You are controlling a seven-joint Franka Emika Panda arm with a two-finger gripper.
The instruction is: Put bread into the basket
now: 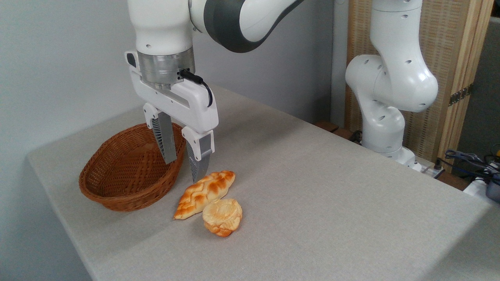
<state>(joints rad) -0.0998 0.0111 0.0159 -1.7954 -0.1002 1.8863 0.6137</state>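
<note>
The bread (222, 216), a small round pale-golden bun with browner edges, lies on the grey table, touching the right side of a longer braided loaf (205, 193). The reddish-brown wicker basket (105, 191) sits to the left and holds nothing that I can see. My gripper (183, 169) hangs open above the table, over the basket's right rim and the braided loaf's far end. One finger is in front of the basket wall, the other just left of the loaf's tip. Nothing is between the fingers. The bun is below and to the right of the gripper.
The arm's white base (384, 128) stands at the table's far right edge. Cables and gear (476, 164) lie beyond that edge. The table's left edge (50, 195) runs close by the basket. A wall is behind.
</note>
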